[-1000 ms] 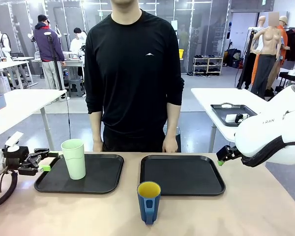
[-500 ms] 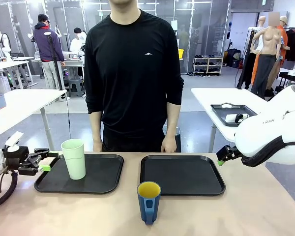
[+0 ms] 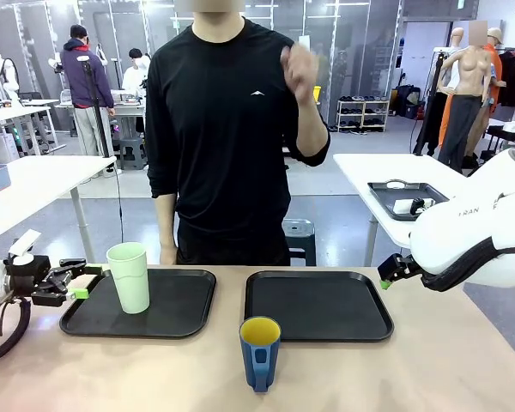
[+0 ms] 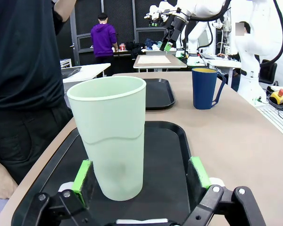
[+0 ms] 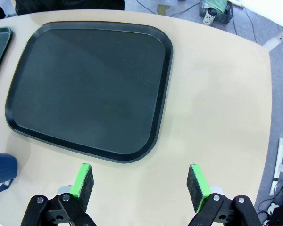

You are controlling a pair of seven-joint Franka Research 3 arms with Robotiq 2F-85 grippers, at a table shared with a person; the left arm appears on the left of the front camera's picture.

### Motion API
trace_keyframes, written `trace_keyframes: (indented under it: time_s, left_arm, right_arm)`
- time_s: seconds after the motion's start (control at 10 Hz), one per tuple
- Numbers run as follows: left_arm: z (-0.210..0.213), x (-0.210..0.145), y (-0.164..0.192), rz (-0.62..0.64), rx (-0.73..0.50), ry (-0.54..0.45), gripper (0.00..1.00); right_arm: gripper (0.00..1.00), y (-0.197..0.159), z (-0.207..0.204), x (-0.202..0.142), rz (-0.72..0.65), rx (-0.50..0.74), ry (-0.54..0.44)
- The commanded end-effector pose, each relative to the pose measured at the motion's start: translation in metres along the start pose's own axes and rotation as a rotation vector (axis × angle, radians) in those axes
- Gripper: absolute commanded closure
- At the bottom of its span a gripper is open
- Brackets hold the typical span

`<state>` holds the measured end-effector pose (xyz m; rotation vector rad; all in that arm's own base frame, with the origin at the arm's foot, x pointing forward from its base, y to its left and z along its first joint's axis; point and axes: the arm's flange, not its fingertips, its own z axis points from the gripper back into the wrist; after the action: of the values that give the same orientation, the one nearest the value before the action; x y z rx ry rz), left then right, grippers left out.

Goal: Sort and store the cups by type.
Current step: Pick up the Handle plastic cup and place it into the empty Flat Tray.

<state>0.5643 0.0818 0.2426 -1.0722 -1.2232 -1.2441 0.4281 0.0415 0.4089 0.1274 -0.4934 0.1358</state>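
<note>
While the left claw (image 3: 84,281) gapes wide with the tumbler (image 3: 129,276) just ahead, the right claw (image 5: 140,181) hangs wide over bare worktop (image 5: 217,117), a tray (image 5: 89,84) just beyond it.

Bright, even overhead lighting throughout; only a soft sheen on the matte black rectangular tray (image 5: 85,84); the person's raised hand (image 3: 299,70) is motion-blurred; wrist views bow straight lines near their edges.

The light brown bench (image 3: 463,360) holds two black trays side by side, the left tray (image 3: 182,316) with the tall pale green cup (image 3: 130,276) standing on it and the right tray (image 3: 318,305) beside it, and the dark blue mug (image 3: 259,354) stands on the bench just in front of them.
</note>
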Motion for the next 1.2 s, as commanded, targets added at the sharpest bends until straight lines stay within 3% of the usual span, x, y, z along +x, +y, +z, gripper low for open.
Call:
trace_keyframes:
  time_s: [0.0,1.1]
  left_arm:
    - [-0.0007,0.0004,0.0023,0.005,0.001,0.003,0.0]
    - [-0.0007,0.0004,0.0023,0.005,0.001,0.003,0.0]
  right_arm:
    - [0.0,-0.0006,-0.0008,-0.0012,-0.003,0.005,0.001]
    - [0.0,-0.0006,-0.0008,-0.0012,-0.003,0.005,0.001]
